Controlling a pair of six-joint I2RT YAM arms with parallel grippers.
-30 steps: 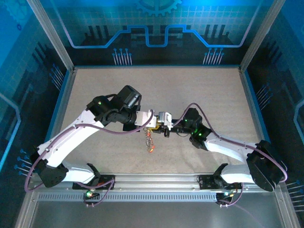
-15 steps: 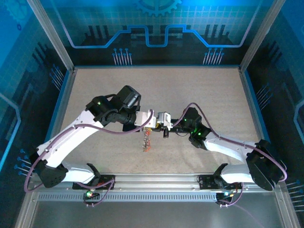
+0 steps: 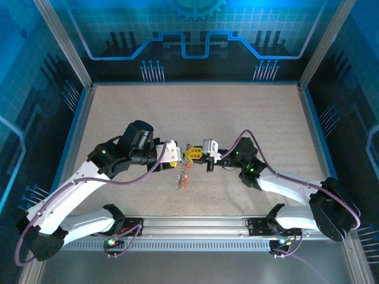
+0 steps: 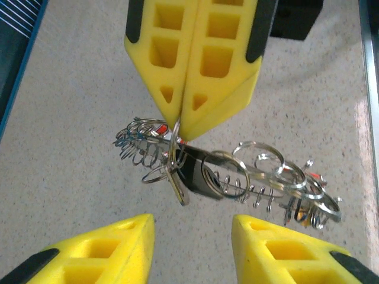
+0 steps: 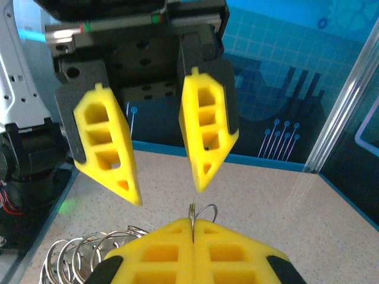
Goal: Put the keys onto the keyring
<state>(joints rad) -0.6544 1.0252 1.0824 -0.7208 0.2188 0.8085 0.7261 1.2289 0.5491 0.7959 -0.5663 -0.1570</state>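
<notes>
Speckled beige tabletop (image 3: 249,112) is lying under both arms in the top view. At centre frame the left gripper (image 3: 176,154) and right gripper (image 3: 192,154) are facing tip to tip, and the keyring (image 3: 183,174) is hanging just below them.

From the left wrist, the left gripper (image 4: 192,222) is showing its fingers spread wide at the bottom edge, holding nothing. The right gripper (image 4: 180,125) is pointing down from the top, clamped on one wire loop. The keyring (image 4: 260,177) is stretching its long axis from centre left to lower right, with the keys (image 4: 177,188) dangling under the pinch, straight ahead of the spread fingers.

From the right wrist, the right gripper (image 5: 192,228) is pinching a thin loop at bottom centre while the left gripper (image 5: 166,192) is hovering spread just above. The keyring (image 5: 71,257) is coiling away at lower left. The free left arm is probably the one placed to grasp across that axis.
</notes>
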